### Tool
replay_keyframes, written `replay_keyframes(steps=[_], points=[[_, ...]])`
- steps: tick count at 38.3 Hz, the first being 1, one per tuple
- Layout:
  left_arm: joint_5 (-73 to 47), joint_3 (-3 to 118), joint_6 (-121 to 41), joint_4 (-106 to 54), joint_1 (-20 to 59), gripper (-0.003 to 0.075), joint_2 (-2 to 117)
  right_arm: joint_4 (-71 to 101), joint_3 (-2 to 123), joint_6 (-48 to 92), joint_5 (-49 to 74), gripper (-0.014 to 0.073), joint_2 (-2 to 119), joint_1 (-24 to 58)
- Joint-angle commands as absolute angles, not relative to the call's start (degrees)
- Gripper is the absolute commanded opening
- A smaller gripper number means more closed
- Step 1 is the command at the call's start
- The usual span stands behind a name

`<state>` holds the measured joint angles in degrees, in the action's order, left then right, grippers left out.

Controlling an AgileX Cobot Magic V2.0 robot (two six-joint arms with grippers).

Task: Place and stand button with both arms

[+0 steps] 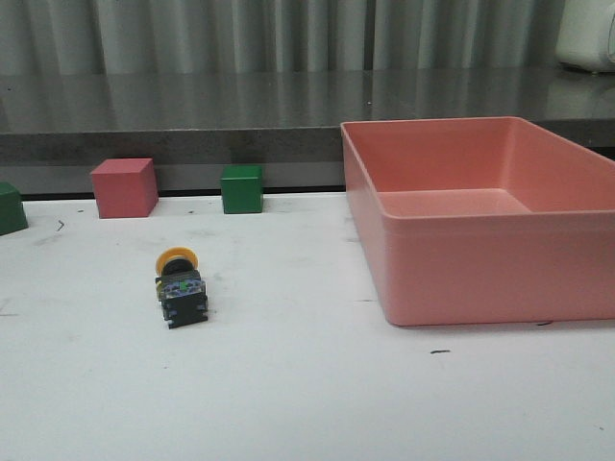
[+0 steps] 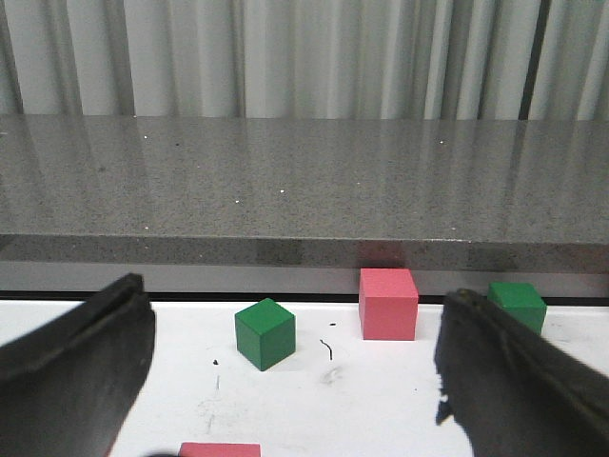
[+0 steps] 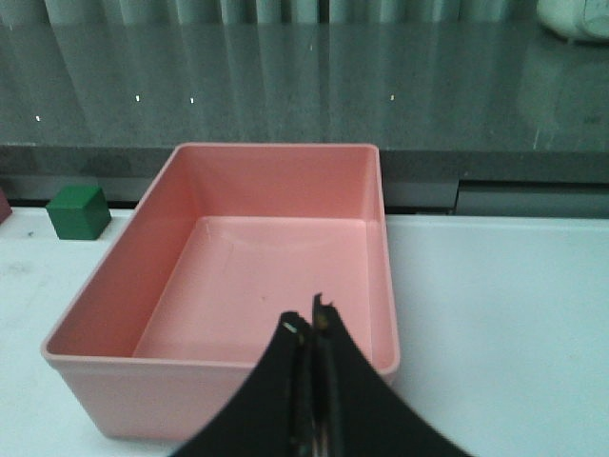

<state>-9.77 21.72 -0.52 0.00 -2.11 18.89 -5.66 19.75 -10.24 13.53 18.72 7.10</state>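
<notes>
The button (image 1: 180,283) lies on its side on the white table left of centre. Its yellow-orange cap points toward the back and its black base with bluish contacts points toward the front. Only a bit of it shows in the left wrist view, and none in the right. Neither arm shows in the front view. In the left wrist view my left gripper (image 2: 293,295) is open and empty, its two black fingers (image 2: 76,362) wide apart above the table. In the right wrist view my right gripper (image 3: 307,314) is shut and empty, over the front rim of the pink bin (image 3: 238,367).
The large pink bin (image 1: 480,279) stands empty on the right. A pink cube (image 1: 124,187) and a green cube (image 1: 241,189) sit along the back edge; another green cube (image 1: 10,208) is at the far left. A grey counter (image 1: 192,106) runs behind.
</notes>
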Motion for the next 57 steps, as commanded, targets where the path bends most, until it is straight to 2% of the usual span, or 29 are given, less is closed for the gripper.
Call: replay_keyframes(steps=[1, 21, 28, 40, 47, 57], points=[[-4.87, 23.76, -0.57, -0.42, -2.09, 0.0564, 19.66, -6.66, 20.06, -9.62, 7.60, -0.0063, 14.63, 6.74], [-3.65, 23.76, -0.57, -0.42, -2.09, 0.0564, 19.66, -6.66, 19.64, -9.62, 7.42, -0.0063, 11.44, 6.74], [-4.07, 23.76, -0.57, -8.23, -2.09, 0.0564, 20.02, -6.66, 19.64, -9.62, 7.42, -0.0063, 11.44, 6.74], [-14.27, 30.90, -0.57, -8.37, -1.55, 0.0564, 31.71, -6.66, 19.64, -9.62, 7.42, -0.0063, 11.44, 6.74], [-15.55, 35.46, -0.57, -8.37, 4.25, 0.0564, 42.09, -6.66, 19.64, -9.62, 7.42, -0.0063, 11.44, 6.74], [-15.25, 43.06, -0.57, -8.37, 19.45, 0.0564, 58.32, -6.66, 19.64, -9.62, 7.42, -0.0063, 11.44, 6.74]])
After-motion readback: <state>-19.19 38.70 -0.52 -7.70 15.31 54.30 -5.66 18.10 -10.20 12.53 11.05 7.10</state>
